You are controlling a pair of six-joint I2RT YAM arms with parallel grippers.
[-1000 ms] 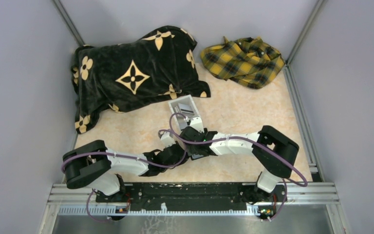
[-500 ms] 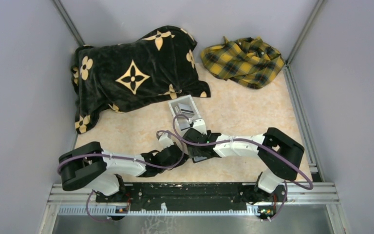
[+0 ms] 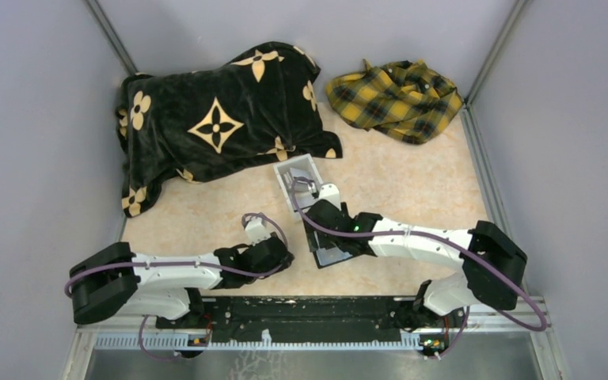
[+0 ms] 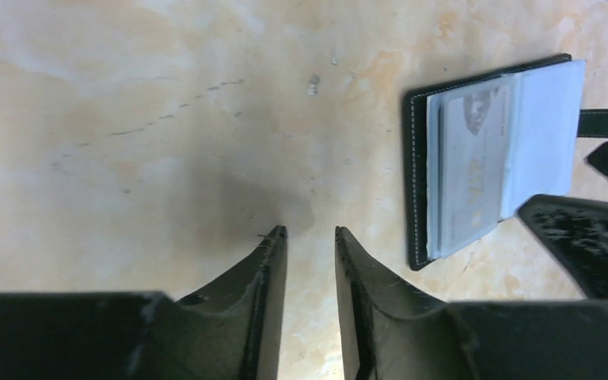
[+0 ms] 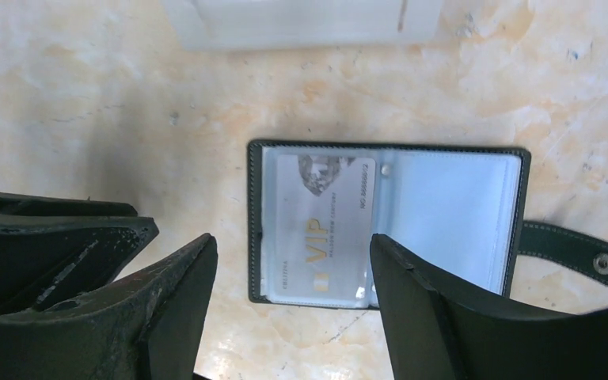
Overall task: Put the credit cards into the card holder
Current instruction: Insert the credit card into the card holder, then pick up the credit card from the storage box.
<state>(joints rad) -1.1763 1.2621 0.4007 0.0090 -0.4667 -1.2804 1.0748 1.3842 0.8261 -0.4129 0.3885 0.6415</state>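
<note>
The card holder (image 5: 443,214) lies open and flat on the table, its strap clasp (image 5: 578,255) to the right. A pale silver credit card (image 5: 321,229) marked VIP sits in its left sleeve. My right gripper (image 5: 293,241) is wide open and empty just above the holder's near left part. My left gripper (image 4: 309,231) is empty, its jaws a narrow gap apart over bare table, left of the holder (image 4: 475,158). In the top view the holder (image 3: 331,255) lies under the right gripper (image 3: 322,226), with the left gripper (image 3: 283,257) beside it.
A clear-white open-top box (image 3: 297,176) stands just behind the holder, with something dark inside; it also shows in the right wrist view (image 5: 301,20). A black floral blanket (image 3: 214,119) and a yellow plaid cloth (image 3: 396,99) lie at the back.
My left gripper has pulled back to the left, away from the holder. My right arm has risen, its gripper now over the open holder.
</note>
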